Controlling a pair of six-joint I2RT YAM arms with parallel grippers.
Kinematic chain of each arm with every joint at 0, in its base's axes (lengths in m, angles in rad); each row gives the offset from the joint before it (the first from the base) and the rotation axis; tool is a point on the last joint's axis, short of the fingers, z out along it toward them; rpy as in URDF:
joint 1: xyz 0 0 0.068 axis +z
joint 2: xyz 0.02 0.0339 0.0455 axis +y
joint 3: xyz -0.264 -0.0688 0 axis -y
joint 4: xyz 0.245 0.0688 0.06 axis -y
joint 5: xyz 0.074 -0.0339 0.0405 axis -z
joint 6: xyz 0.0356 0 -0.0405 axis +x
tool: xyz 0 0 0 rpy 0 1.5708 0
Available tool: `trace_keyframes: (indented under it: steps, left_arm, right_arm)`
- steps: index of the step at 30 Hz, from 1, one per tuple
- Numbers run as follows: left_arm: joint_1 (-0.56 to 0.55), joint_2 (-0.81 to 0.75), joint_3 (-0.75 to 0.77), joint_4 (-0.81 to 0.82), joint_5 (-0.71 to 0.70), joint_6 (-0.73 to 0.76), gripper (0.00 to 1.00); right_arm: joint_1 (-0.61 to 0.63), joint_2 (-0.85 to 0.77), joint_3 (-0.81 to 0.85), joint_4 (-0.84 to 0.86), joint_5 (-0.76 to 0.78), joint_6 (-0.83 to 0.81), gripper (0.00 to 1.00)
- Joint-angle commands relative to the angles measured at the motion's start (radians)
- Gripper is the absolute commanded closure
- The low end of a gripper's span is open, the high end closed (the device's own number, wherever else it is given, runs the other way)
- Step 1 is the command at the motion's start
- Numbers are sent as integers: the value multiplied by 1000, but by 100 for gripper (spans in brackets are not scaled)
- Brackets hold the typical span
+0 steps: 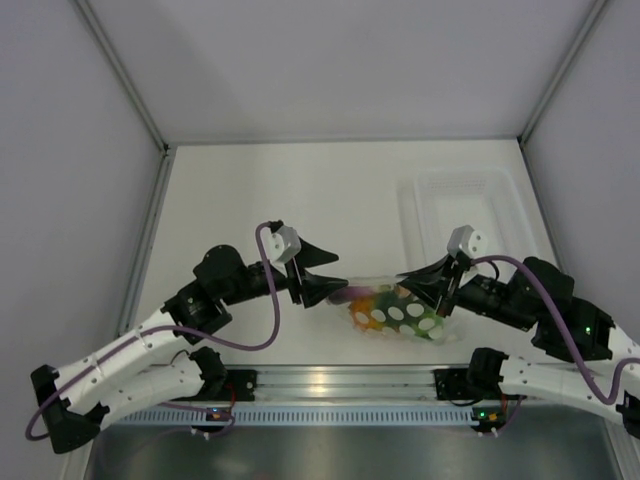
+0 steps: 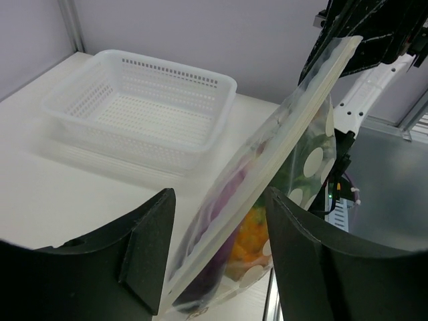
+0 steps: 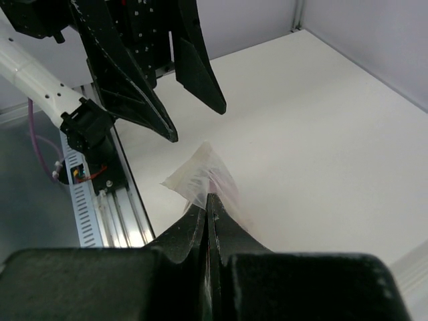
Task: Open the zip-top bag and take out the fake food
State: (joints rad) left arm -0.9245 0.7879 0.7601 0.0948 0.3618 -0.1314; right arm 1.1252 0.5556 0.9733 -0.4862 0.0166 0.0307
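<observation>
Straddling zip-top bag (image 2: 269, 167), left tool (image 2: 218, 214), jaws apart

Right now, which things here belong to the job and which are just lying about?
In the job: zip-top bag, fake food inside it, right gripper pinching one corner, left gripper open around the other end.
Lying about: perforated plastic basket.

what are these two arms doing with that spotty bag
The right gripper is shut on one top corner of the zip-top bag, holding it up. The left gripper is open, its fingers on either side of the other end, not yet gripping. The fake food is inside the bag. A perforated plastic basket sits farther back on the table.
</observation>
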Motion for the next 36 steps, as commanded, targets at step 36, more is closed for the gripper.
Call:
trace_keyframes:
  steps: [36]
  left_arm:
    - [-4,-2,-12,115,9,-5,49]
  right_arm:
    - [-7,-13,11,132,8,43,100]
